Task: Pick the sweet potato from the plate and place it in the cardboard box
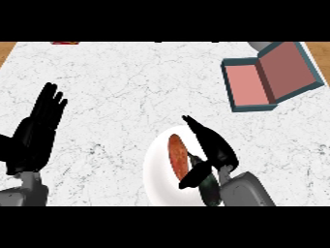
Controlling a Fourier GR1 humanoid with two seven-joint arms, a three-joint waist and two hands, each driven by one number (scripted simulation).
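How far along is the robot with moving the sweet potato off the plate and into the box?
Early on. Nothing looks done yet: the orange-brown sweet potato lies on the round white plate. In hand: the black right hand is over the plate beside it, fingers straight, not closed round it. Left: grasp, lift, carry to the open pink-lined cardboard box at upper right. The left hand rests open at the left.

A single head view looks steeply down on the white marble counter (125,77); its far edge lies toward the top; forearms enter from below
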